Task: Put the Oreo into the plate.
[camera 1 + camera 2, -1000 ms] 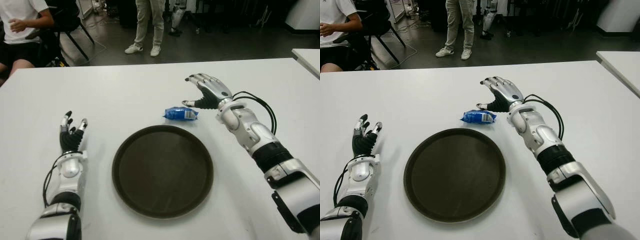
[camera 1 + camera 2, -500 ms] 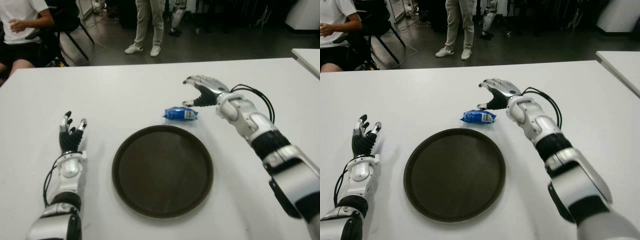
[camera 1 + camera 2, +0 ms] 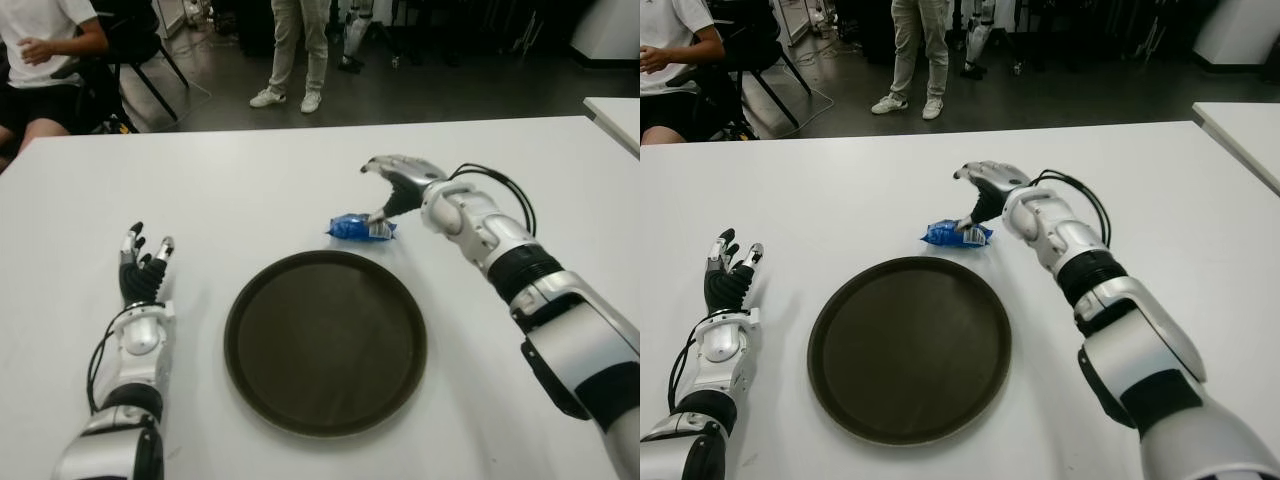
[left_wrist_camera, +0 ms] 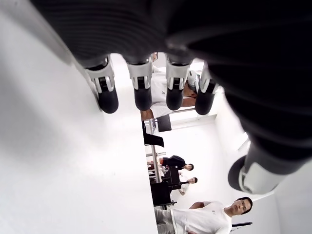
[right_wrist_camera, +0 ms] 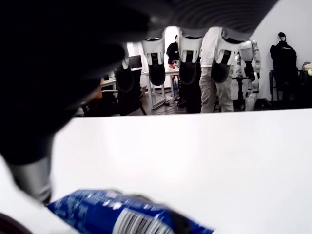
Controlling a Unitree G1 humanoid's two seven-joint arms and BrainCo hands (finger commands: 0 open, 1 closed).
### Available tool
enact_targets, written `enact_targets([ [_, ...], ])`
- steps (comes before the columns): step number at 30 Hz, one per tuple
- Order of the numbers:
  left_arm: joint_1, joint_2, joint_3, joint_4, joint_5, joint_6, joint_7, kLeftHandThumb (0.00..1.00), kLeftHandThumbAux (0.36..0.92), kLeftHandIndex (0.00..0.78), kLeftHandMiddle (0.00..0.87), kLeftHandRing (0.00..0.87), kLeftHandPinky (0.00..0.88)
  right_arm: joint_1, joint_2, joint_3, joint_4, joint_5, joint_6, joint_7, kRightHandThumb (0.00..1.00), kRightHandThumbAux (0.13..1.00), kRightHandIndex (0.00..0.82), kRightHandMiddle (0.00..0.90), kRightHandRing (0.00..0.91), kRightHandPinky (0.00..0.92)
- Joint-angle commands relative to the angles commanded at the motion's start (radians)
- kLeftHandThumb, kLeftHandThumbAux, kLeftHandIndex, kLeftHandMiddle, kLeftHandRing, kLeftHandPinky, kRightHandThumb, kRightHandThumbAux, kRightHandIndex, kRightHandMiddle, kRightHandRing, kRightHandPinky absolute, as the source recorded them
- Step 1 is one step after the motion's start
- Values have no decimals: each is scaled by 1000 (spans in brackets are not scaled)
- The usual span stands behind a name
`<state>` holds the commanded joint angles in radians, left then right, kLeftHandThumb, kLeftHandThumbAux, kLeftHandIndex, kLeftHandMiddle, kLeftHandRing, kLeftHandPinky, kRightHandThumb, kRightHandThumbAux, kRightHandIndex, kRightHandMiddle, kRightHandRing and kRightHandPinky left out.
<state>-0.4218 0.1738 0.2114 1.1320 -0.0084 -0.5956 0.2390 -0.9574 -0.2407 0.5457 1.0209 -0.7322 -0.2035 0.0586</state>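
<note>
Reach step: right hand arched over blue Oreo pack on desk just beyond plate, fingers wide, nothing held; next close, lift; left hand idle, spread.

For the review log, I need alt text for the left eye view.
The right hand reaches over a blue Oreo packet lying on the white table just beyond an empty dark round plate. The left hand shows left of the plate, fingers open.
</note>
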Motion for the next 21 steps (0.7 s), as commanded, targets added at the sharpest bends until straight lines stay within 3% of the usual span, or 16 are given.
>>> enact_targets([
  [21,-1,2,-4,6,8,-9,9,330,576,7,6,0,0,-13,12,-7,20,22,-47,48,0,685,0,0,0,0],
])
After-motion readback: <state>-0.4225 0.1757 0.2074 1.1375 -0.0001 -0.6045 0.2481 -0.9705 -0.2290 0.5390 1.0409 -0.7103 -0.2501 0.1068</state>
